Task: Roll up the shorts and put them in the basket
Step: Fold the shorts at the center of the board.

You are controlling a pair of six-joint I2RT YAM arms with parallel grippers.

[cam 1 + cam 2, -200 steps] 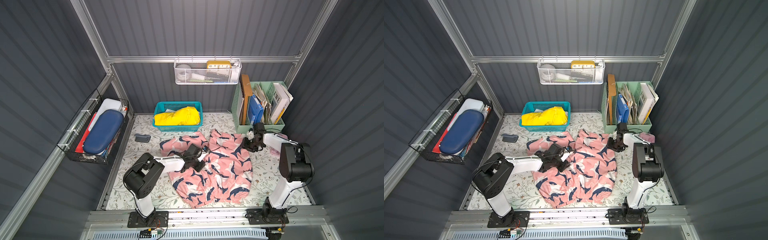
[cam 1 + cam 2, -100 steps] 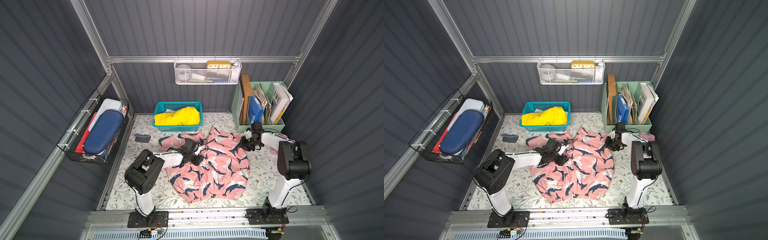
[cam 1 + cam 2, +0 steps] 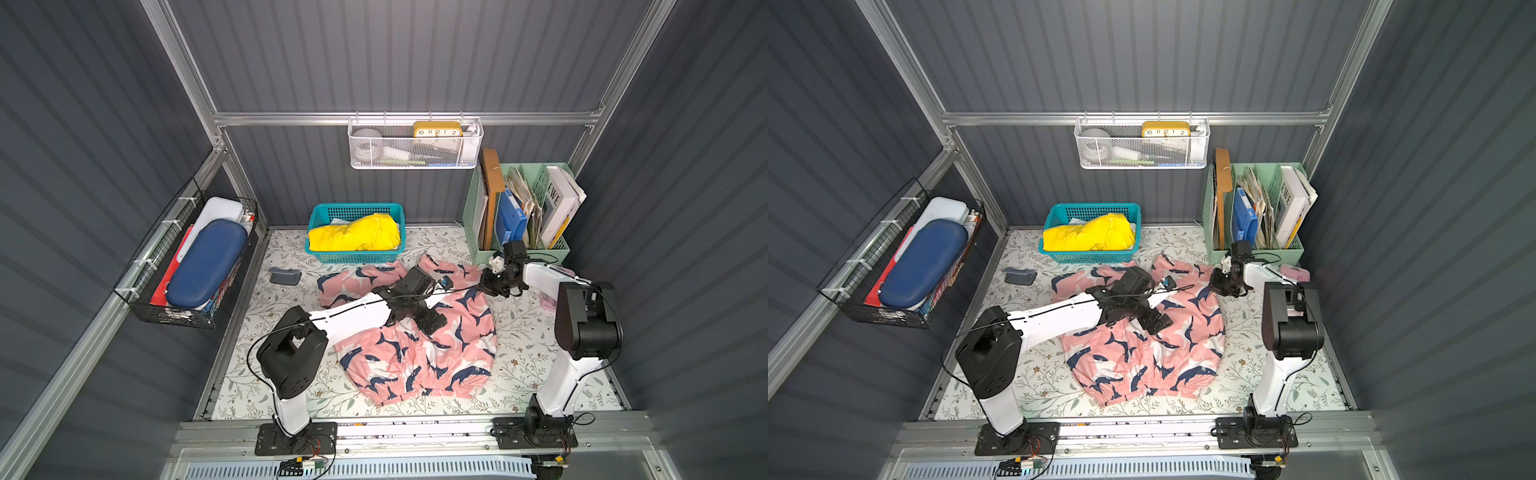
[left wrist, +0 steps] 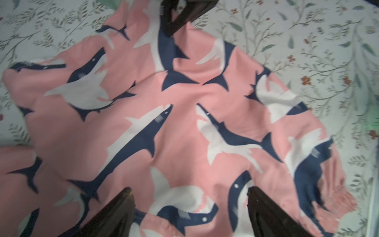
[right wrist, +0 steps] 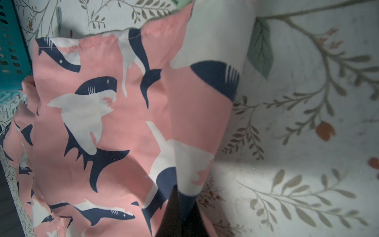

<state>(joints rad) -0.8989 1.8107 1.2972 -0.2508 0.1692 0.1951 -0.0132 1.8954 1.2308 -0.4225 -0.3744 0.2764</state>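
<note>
Shorts (image 3: 415,353) are lying spread beneath the left claw (image 3: 433,323), which is opening wide and releasing them, while the right claw (image 3: 489,286) is now pinching a leg corner shut, likely anchoring it for rolling.

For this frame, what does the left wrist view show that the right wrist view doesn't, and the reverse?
Left wrist only: the left gripper, jaws apart above the fabric, and the gathered waistband. Right wrist only: the teal basket and a stitched leg hem. Both: the shorts, the floral mat, and the right gripper, jaws shut on a raised fold of the fabric.
</note>
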